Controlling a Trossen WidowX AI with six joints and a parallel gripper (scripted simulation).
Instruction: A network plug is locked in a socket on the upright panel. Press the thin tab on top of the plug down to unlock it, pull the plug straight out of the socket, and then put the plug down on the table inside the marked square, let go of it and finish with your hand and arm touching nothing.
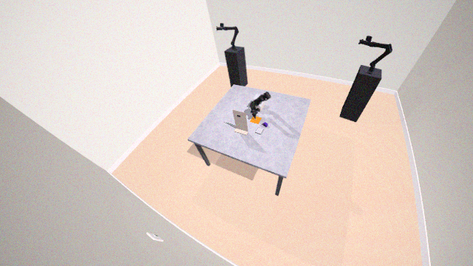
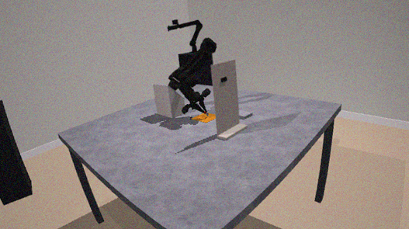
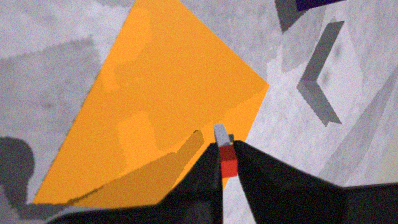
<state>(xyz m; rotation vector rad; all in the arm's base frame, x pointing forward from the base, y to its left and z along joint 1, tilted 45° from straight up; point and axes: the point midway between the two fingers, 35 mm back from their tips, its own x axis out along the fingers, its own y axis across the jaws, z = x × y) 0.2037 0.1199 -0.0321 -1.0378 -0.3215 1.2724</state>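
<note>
The network plug (image 3: 228, 168), red with a pale grey front part, is out of the socket. My gripper (image 1: 254, 117) (image 2: 206, 113) (image 3: 225, 148) is shut on it, with the pale end sticking out past the fingertips. The plug is low over the orange marked square (image 1: 257, 120) (image 2: 205, 118) (image 3: 165, 75), near one edge of it in the wrist view. Whether it touches the table cannot be told. The upright beige panel (image 1: 241, 123) (image 2: 226, 108) stands beside the square, and its dark socket (image 1: 239, 116) (image 2: 224, 79) is high up on it.
A purple object (image 1: 265, 124) (image 3: 320, 4) and a grey angled piece (image 3: 314, 75) lie near the square. A pale upright board (image 2: 163, 100) stands by the arm. Two other arms (image 1: 236, 35) (image 1: 382, 48) are on black pedestals beyond the table.
</note>
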